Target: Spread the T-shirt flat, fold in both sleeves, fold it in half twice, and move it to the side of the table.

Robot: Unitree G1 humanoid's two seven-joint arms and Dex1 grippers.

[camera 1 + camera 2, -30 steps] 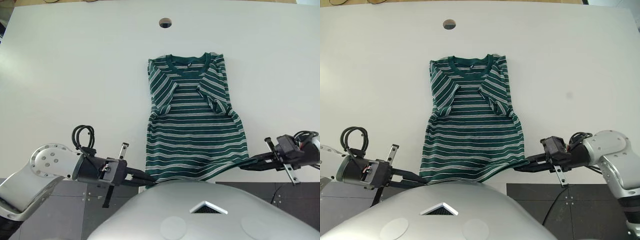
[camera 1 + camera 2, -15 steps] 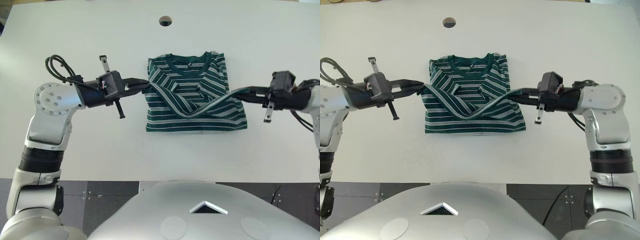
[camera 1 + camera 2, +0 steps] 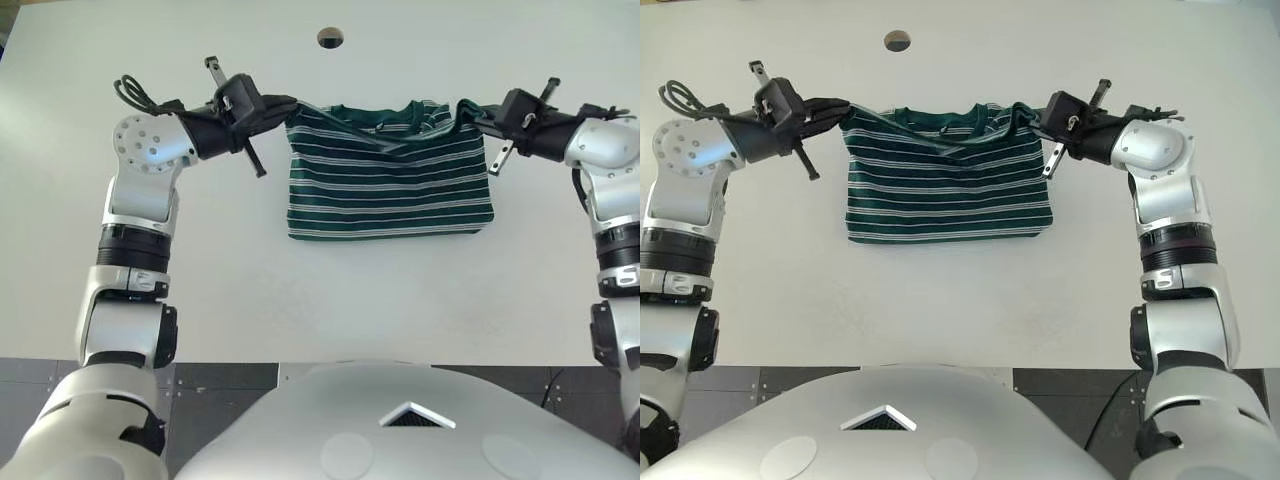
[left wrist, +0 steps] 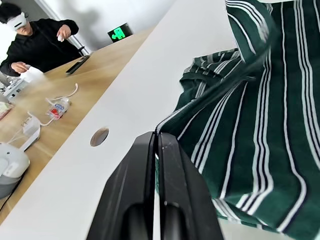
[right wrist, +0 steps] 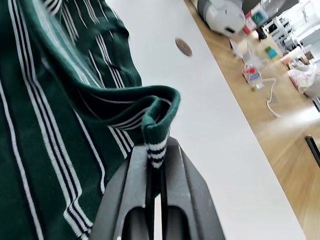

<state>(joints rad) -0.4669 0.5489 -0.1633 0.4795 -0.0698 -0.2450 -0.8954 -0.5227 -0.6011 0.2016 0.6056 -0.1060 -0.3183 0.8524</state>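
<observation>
The T-shirt (image 3: 390, 185), green with white stripes, is now doubled over on itself. A second ago it lay at full length with its sleeves turned in and its hem at the near edge of the table (image 3: 300, 290). Half a second ago the hem hung in a sagging band midway over the body. Now the hem lies up by the collar, and the shirt forms a short, wide block toward the far middle of the table, its fold line facing the robot.

The left gripper (image 3: 283, 108) has travelled from the near edge to the far left corner of the shirt, and its fingers are closed tight on the hem corner. The right gripper (image 3: 478, 118) has made the same move on the other side and is pinched on the far right hem corner, where the cloth bunches into a small loop above its tips.

There is one T-shirt, two grippers, each holding one corner, and one round hole (image 3: 329, 38) in the table beyond the collar.
</observation>
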